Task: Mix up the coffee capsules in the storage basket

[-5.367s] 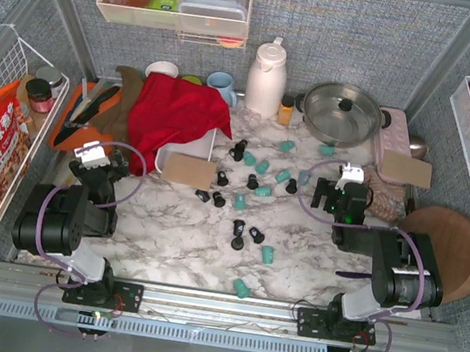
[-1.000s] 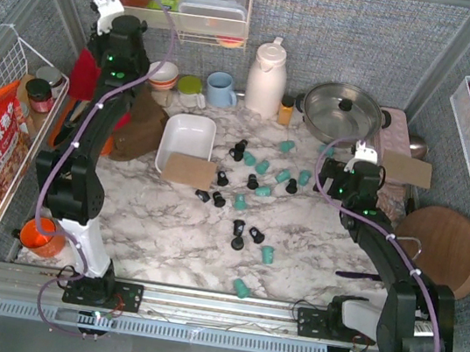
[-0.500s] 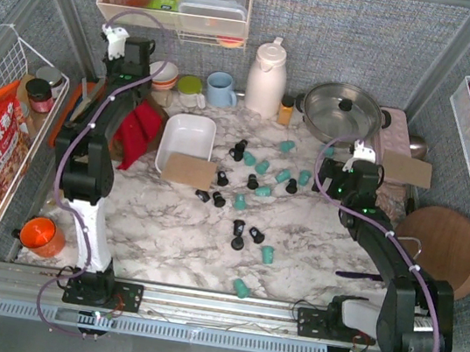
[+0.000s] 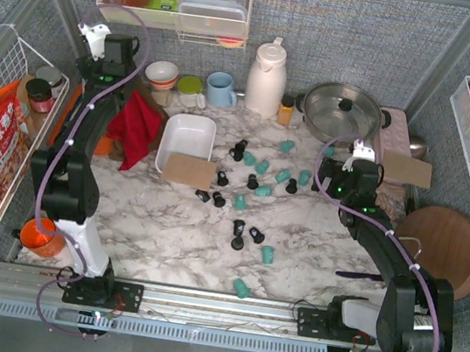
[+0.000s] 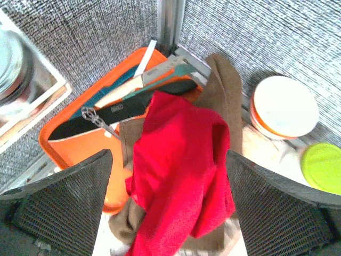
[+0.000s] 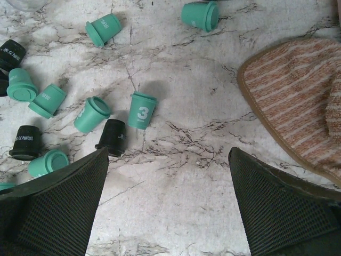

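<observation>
The coffee capsules lie loose on the marble table. Teal and black ones are strewn from the middle of the overhead frame up toward the right. Every one I can make out is outside the storage basket, the white dish at upper centre-left. A piece of cardboard overlaps its lower edge.

The right wrist view brings a handful up close in its upper left, detail the overhead view is too small to give. A teal capsule marked 3 lies on its side, with a black capsule just beside it. A striped woven cloth fills that frame's right edge. The right pincer gapes wide over bare marble and grips nothing; the capsules sit up and to the left of it.

The left wrist view shows the left pincer spread wide too, with nothing in it. Below it a red cloth lies on a brown cloth, beside an orange tray of knives. Overhead, this pincer sits in the upper left, well apart from the capsules, with the basket between.
</observation>
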Available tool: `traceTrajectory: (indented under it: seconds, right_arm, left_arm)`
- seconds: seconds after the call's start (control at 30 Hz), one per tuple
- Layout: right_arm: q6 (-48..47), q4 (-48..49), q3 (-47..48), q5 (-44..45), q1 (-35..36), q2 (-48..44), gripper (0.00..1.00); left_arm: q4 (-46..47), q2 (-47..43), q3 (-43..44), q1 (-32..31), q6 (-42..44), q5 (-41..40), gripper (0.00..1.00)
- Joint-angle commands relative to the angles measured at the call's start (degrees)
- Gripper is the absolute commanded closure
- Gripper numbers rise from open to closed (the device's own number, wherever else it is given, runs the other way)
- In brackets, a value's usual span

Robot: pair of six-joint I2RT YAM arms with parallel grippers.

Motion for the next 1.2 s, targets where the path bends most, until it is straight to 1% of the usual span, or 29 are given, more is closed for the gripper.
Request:
traceTrajectory:
  seconds: [0.0,0.13,0.27,0.43,0.57,0.67,0.8,0.93,1.03,1.17]
  right_arm:
    - [0.6,0.37,0.72,-0.4,0.16,0.08,0.01]
    - [0.88,0.29,0.79,-0.45,0.46,-0.16,0.01]
    - [0.27,0.5,1.07,-0.92,2.22,-0.61,0.01]
    - [-2.09,0.64,1.56,0.78,7.8,-1.33,0.01]
    - [-0.73,1.68,1.09,2.46,13.07,-1.54,0.01]
    - [1.56,0.7,2.12,2.44,17.45,-0.68,0.01]
    - [5.16,0.26,5.13,5.13,23.46,2.19,0.01]
    - [6.69,0.31,10.32,7.82,30.12,8.34,0.01]
    - [7.21,0.7,14.9,9.91,34.5,13.63,0.01]
    - [7.91,-0.21,22.03,9.39,38.05,20.04,0.01]
  left_arm:
    - [-0.28,-7.83,-6.82,-1.91,-1.16,6.25,0.04]
    - [-2.9,-17.02,-17.7,-5.04,-3.13,8.87,0.04]
    - [-3.31,-25.64,-29.42,-9.97,-4.34,11.43,0.05]
    - [-1.19,-33.8,-43.42,-15.43,-7.04,17.61,0.11]
    - [1.22,-37.53,-51.28,-16.32,-8.62,22.98,0.14]
    - [3.57,-39.77,-54.98,-16.46,-7.78,24.59,0.15]
    - [7.74,-41.79,-58.15,-16.4,-6.8,27.28,0.15]
    - [12.28,-42.62,-60.63,-16.45,-8.09,31.23,0.15]
    - [15.93,-42.84,-62.97,-16.33,-9.92,30.87,0.16]
    - [19.69,-43.39,-65.16,-16.31,-9.84,31.15,0.15]
